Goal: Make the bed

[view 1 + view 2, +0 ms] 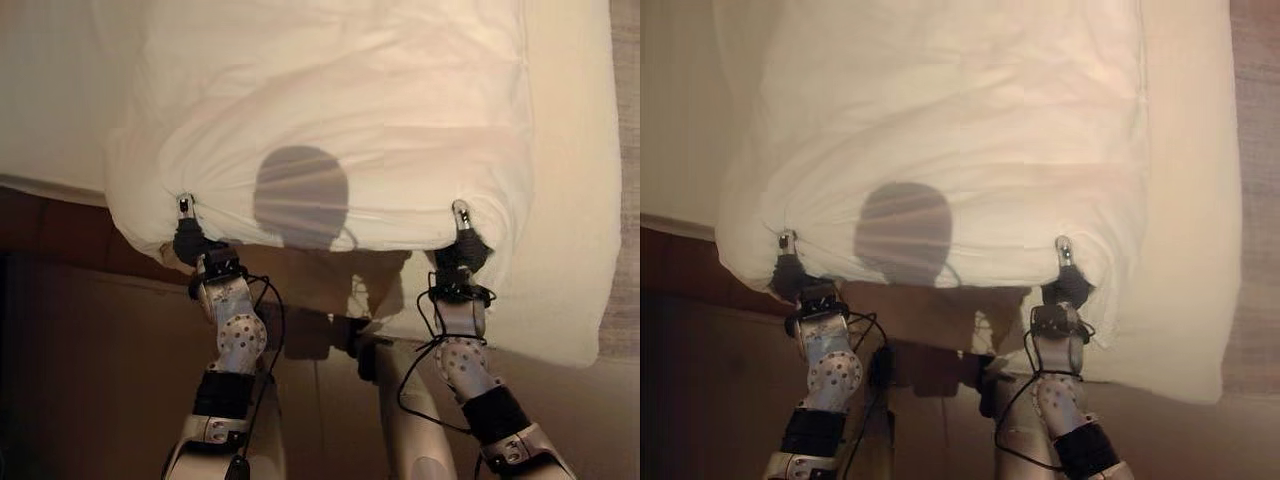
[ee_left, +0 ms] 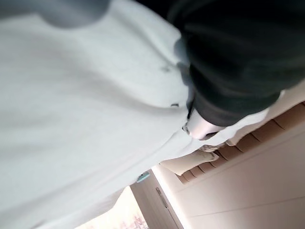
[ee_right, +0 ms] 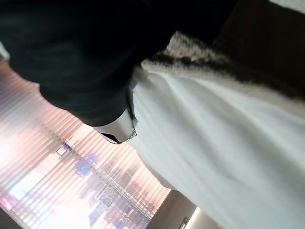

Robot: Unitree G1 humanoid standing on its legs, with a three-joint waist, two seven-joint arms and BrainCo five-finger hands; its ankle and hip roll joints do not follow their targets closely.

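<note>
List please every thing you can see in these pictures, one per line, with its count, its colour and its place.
duvet: one, white, spread over the bed, its near edge lifted by both hands
bed sheet: one, cream, under the duvet, showing along the right side
floor: dark brown, in front of the bed
left hand: one, silver with dark cover, pinching the duvet's near edge on the left
right hand: one, silver with dark cover, pinching the near edge on the right

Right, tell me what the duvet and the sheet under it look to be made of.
The duvet: white woven cloth, matte, probably cotton over soft filling; it puffs and creases finely where the left hand and right hand pinch its edge. The sheet: smooth, flat cream fabric, likely cotton too.
</note>
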